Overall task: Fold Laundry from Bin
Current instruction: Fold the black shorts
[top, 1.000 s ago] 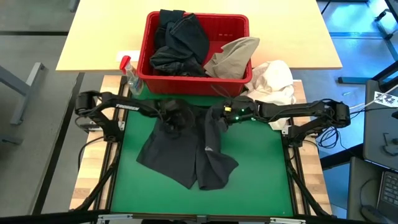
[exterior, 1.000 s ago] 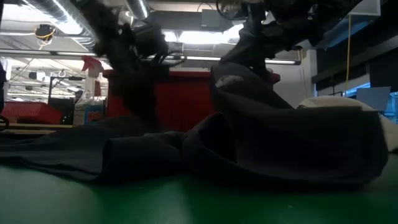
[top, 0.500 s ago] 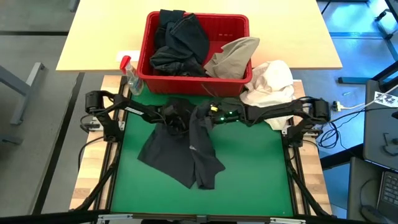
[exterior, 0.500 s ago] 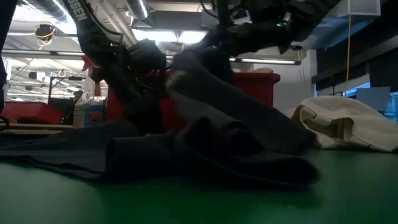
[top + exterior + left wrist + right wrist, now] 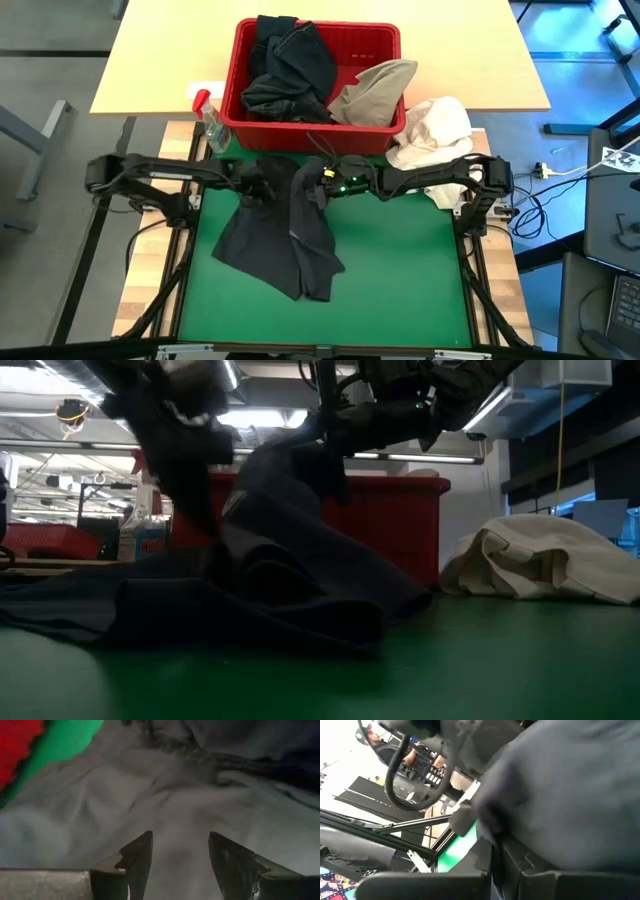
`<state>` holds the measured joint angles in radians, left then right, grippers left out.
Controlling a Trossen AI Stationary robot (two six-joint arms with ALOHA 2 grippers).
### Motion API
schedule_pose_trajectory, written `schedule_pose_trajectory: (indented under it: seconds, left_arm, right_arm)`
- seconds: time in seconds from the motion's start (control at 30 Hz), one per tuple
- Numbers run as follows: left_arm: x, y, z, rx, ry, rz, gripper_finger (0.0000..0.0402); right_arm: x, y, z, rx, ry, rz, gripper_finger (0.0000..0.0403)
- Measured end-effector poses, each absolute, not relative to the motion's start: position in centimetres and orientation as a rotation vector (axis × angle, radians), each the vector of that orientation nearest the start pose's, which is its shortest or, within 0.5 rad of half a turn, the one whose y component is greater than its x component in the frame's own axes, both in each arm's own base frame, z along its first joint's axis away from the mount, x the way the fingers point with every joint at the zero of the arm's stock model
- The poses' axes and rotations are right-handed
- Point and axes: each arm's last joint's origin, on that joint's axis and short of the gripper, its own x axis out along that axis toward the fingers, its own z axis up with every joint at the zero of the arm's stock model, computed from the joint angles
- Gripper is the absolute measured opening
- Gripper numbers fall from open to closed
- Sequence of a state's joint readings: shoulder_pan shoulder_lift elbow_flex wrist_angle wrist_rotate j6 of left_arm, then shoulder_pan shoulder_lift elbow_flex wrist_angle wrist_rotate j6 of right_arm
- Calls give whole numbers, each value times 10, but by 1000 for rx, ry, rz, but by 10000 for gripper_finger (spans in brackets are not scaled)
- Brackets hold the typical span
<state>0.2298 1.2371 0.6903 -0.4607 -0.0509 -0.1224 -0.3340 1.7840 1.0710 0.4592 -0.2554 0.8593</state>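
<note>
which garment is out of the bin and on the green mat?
The dark garment spread on the green mat, with the right tool shut on its upper edge. The other dark pieces and the khaki one sit in the red bin.

Since a sec ago: right gripper (image 5: 318, 190) has carried its pinched fold of the dark garment (image 5: 285, 235) leftward across the green mat (image 5: 410, 270) (approx. from mid-mat to just beside the left gripper (image 5: 256, 188)). Garment now narrower, bunched toward left. Left arm's elbow swung further out left. In low view, white cloth bundle (image 5: 540, 565) is now uncovered.
</note>
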Motion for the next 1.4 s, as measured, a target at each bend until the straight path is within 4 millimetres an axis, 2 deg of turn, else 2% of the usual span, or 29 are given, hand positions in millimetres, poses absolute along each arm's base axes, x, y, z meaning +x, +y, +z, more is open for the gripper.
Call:
schedule_pose_trajectory:
  seconds: [0.17,0.33,0.4,0.7,0.87,1.0,1.13,1.3,1.4]
  left_arm:
    - [195,47,158,-193,1053,360,188]
    - [189,46,122,-251,969,393,188]
    - [194,46,118,-277,900,396,188]
    - [199,48,114,-276,881,396,188]
    - [190,44,127,-284,945,360,188]
    - [183,43,155,-285,1014,365,188]
    - [179,42,189,-273,1007,364,188]
    - [166,39,223,-304,1012,366,188]
    - [161,38,242,-327,979,372,188]
  right_arm:
    - [374,-123,224,919,167,-208,17]
    - [379,-123,225,899,100,-240,17]
    - [385,-126,223,900,96,-247,17]
    - [433,-141,214,907,132,-237,19]
    - [443,-145,214,852,114,-238,64]
    - [443,-147,215,843,92,-283,129]
    - [443,-147,215,838,92,-274,181]
    - [443,-146,212,823,123,-275,214]
    - [444,-150,221,843,-31,-402,221]
